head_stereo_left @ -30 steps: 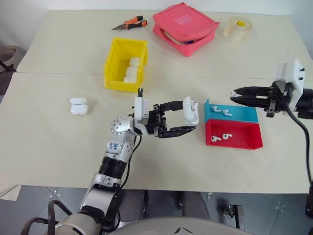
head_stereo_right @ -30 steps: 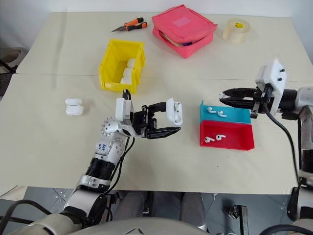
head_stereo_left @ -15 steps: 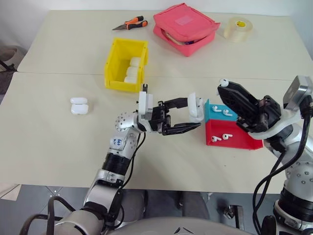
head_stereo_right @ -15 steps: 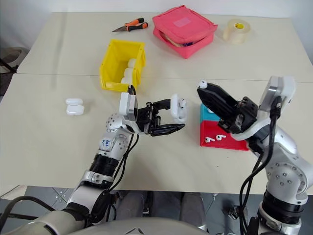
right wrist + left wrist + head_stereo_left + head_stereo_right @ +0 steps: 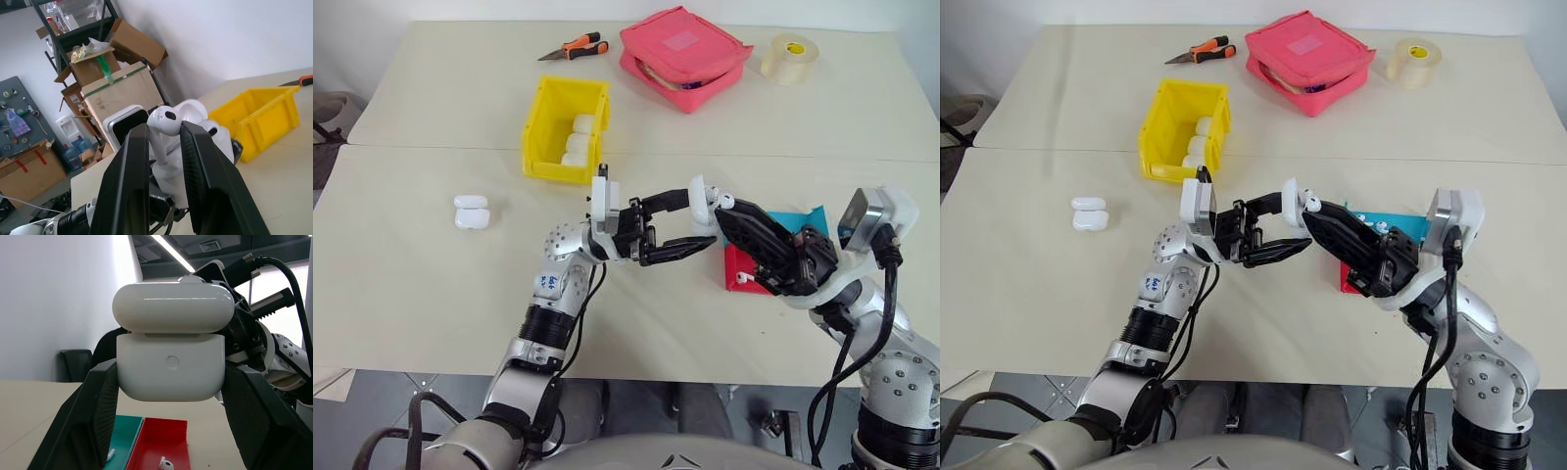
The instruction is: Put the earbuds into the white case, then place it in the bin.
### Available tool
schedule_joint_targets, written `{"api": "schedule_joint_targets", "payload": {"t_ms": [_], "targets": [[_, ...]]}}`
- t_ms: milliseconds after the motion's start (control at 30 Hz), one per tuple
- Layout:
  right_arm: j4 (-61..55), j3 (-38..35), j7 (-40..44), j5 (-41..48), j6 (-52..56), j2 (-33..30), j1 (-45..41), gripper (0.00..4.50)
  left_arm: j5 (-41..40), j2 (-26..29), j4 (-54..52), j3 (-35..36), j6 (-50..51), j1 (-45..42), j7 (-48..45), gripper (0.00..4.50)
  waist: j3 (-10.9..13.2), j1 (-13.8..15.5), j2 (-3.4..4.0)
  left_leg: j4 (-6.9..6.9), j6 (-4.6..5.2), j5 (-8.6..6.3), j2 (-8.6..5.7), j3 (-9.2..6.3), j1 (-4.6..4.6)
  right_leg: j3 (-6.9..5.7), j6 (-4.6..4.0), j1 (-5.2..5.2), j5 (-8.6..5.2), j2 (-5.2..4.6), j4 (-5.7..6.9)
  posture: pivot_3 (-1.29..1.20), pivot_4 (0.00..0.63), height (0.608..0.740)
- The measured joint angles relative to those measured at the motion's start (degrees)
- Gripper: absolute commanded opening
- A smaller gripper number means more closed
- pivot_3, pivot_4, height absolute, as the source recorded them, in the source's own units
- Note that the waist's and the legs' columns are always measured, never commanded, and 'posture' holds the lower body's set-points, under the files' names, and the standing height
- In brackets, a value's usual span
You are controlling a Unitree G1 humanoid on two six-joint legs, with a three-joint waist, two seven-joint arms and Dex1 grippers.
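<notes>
Holding the white case (image 5: 171,352) clenched and lid-open, the left gripper (image 5: 690,223) presents it so the right gripper (image 5: 164,142), pinching an earbud (image 5: 161,128), can insert it.

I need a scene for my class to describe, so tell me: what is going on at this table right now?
A two-armed robot is loading earbuds into a case. Its left gripper holds the white case up above the table, lid open. The right gripper pinches one earbud between its fingers, right at the case's opening. More earbuds lie in the blue-and-red tray. The yellow bin already holds several cases, and one more case waits on the table.
</notes>
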Motion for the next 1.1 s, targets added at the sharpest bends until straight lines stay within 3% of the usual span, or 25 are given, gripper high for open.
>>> {"api": "schedule_joint_targets", "payload": {"t_ms": [667,1000,1033,1100], "targets": [[2.35,4.9,0.81,-4.55,-6.07,0.64,1.2,0.54,0.33,0.17,0.28,0.18,0.04,0.05,0.01,2.77,0.0,0.0,0.0,-0.01,0.0,0.0,0.0,-0.01,0.02,0.01,0.0,0.01,0.0,0.0,0.0,0.0,0.15,0.74],[4.63,6.15,4.18,-5.23,-3.46,-4.89,1.0,3.94,-0.08,-0.71,-0.01,0.65,-0.14,-0.46,-0.45,2.77,0.0,0.05,0.0,-0.03,0.01,0.0,0.0,0.01,0.03,0.01,0.0,0.03,0.0,0.0,-0.03,0.0,0.15,0.74],[4.77,5.46,4.43,-5.36,-3.52,-5.61,0.78,4.22,-0.08,-0.66,-0.01,0.65,-0.14,-0.47,-0.51,2.77,0.0,0.04,0.0,-0.03,0.01,0.0,0.0,0.01,0.03,0.01,0.0,0.03,0.0,0.0,-0.03,0.0,0.15,0.74],[5.47,3.47,5.19,-5.65,-3.63,-7.46,0.78,4.22,-0.07,0.13,-0.07,0.67,-0.12,-0.46,-0.77,2.77,0.0,0.06,0.0,-0.04,0.01,0.0,0.01,0.02,0.03,0.0,0.0,0.03,0.0,0.01,-0.03,0.0,0.15,0.74]]}}
